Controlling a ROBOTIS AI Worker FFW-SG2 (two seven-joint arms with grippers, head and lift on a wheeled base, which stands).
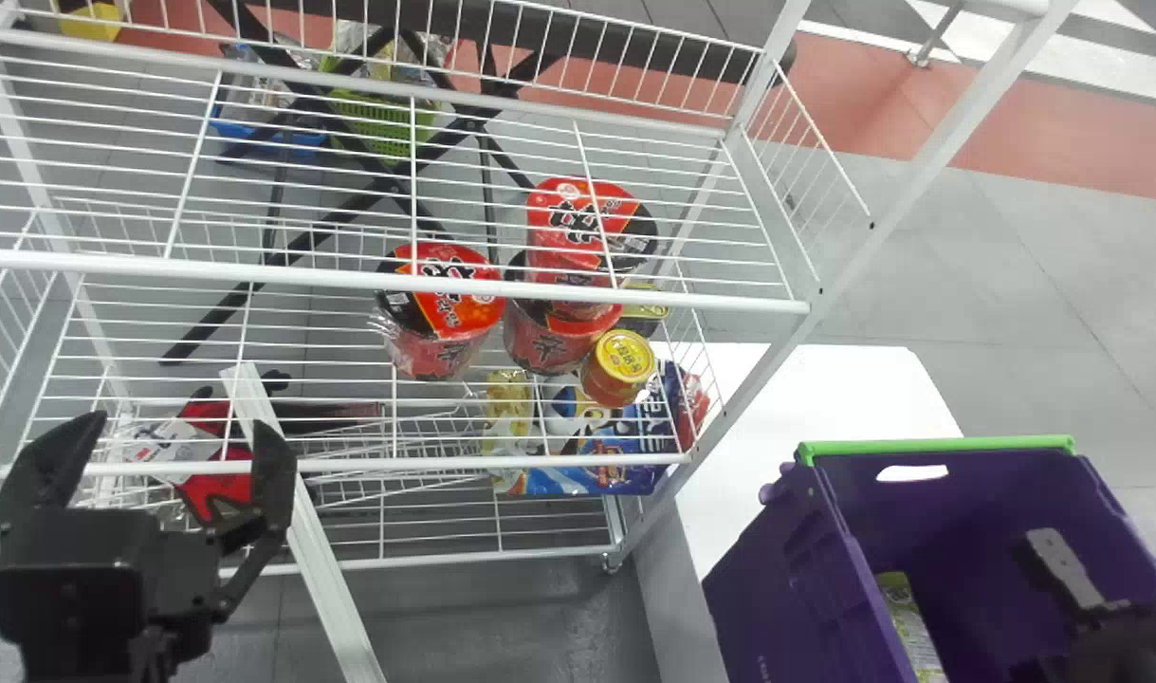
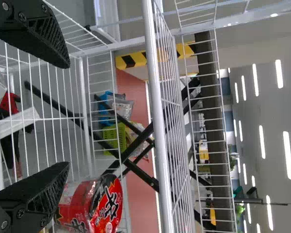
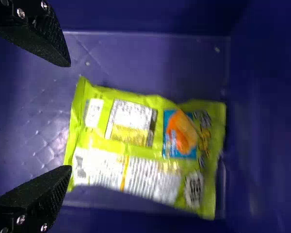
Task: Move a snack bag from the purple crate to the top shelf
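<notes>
Both fingers of the right gripper (image 3: 70, 116) gape wide, holding nothing, near one end of the green snack bag (image 3: 140, 145), flat in the purple crate (image 1: 796, 588). Probably light, slick and crushable, it wants a gentle pinch across its middle. The left gripper (image 1: 181, 425) hangs open, empty.

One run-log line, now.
right gripper: open, inside purple crate | snack bag: on crate floor, ungrasped | left gripper: open, by wire rack
</notes>
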